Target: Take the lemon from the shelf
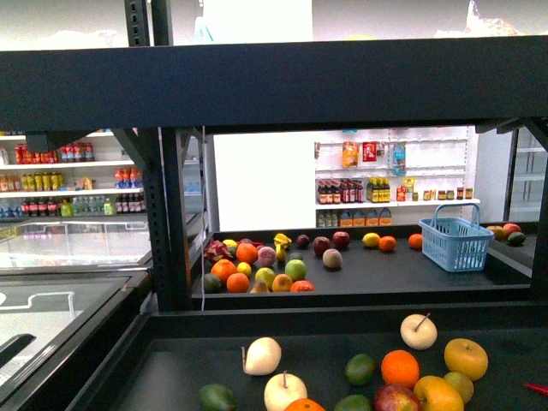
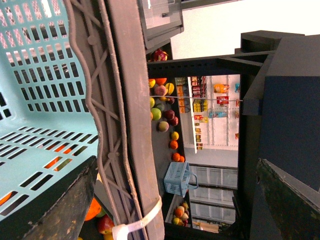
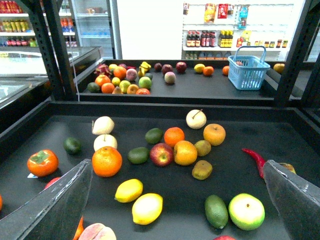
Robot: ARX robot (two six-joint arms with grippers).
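Note:
Two yellow lemons lie side by side on the shelf's dark lower tray in the right wrist view, the smaller lemon just beyond the bigger one. My right gripper hangs open above this tray, the lemons lying below and between its fingers, nearer that one. Nothing is in its grasp. My left gripper is open too and holds nothing, close beside a light blue basket. In the front view the black shelf frame shows, but neither gripper and neither near lemon.
Around the lemons lie an orange, a red apple, a green avocado, a green-white apple and a red chili. The farther tray carries more fruit and a blue basket. Black uprights flank the trays.

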